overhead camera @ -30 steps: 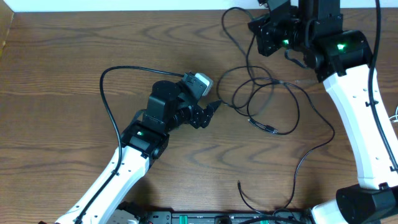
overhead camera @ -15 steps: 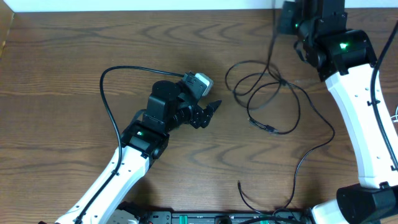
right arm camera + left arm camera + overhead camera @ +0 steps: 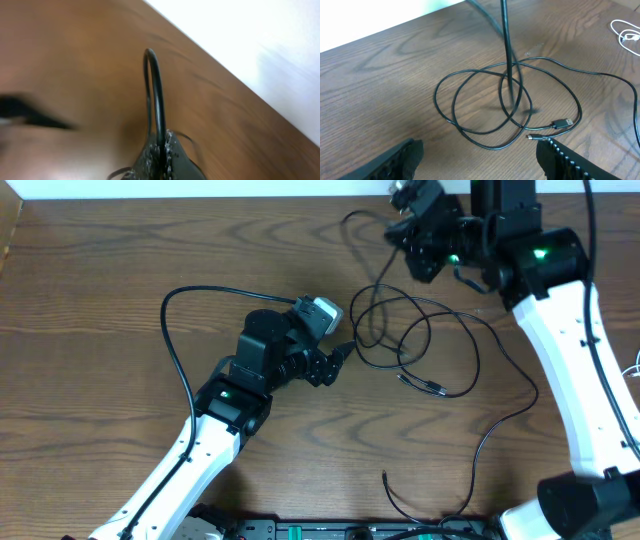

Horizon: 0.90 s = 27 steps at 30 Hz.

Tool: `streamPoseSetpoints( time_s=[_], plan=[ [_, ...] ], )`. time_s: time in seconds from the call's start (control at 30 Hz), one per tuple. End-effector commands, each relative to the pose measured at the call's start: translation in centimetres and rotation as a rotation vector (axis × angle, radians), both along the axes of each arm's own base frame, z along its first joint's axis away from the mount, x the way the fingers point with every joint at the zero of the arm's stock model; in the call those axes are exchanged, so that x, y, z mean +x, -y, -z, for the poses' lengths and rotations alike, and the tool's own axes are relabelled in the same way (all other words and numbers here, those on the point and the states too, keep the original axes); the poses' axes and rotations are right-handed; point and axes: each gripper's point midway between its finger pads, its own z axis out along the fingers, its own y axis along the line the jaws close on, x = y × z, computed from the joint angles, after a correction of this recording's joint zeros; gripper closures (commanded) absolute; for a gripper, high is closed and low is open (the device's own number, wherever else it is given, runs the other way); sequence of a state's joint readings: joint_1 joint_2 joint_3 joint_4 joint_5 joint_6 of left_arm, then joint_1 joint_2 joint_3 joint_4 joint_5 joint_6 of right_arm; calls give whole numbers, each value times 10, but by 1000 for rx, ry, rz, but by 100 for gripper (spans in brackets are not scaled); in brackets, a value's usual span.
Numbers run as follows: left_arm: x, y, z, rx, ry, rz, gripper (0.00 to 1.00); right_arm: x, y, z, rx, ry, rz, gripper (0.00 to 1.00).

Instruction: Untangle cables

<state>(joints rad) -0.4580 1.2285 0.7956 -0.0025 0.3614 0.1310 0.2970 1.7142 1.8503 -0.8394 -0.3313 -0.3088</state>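
Brown wood surface [image 3: 100,270] carries the cables [image 3: 510,75] right of centre, looped flat, wider across than deep, with one strand rising toward the far edge. I judge this the lifting-apart step. The right pincer [image 3: 160,150] is clamped tight on that strand, and the left pincer [image 3: 342,355] gapes empty beside the loops. Next, I'd have it pin a loop. Plug ends [image 3: 563,123] lie together at the coil's rim.

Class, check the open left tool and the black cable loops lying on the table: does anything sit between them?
Nothing visible does. Only bare wooden table lies between the left tool and the black cable loops. The right tool pinches one strand up from beyond them.
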Motion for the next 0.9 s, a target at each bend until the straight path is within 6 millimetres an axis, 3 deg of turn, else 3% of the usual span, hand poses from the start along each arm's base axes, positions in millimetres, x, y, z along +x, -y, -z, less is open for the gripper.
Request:
streamPoseSetpoints(
  time_s=[0.0, 0.17, 0.3, 0.53, 0.67, 0.8, 0.87],
  plan=[
    [1, 0, -8, -6, 19, 4, 22, 43, 87, 41, -207, -40, 568, 99],
    [3, -2, -7, 4, 26, -3, 22, 52, 154, 82, -329, -81, 995, 99],
    [2, -2, -7, 6, 23, -3, 22, 64, 179, 83, -324, -29, 1121, 99],
    [2, -2, -5, 8, 18, -3, 22, 77, 190, 57, -87, -36, 1078, 99],
    [2, -2, -5, 8, 18, -3, 22, 71, 234, 26, -60, 45, 1186, 99],
    [2, -2, -4, 10, 14, -3, 22, 49, 284, -12, -11, 115, 1295, 99],
    [2, -2, -2, 13, 10, -3, 22, 40, 295, -32, 65, 131, 1281, 99]
  ],
)
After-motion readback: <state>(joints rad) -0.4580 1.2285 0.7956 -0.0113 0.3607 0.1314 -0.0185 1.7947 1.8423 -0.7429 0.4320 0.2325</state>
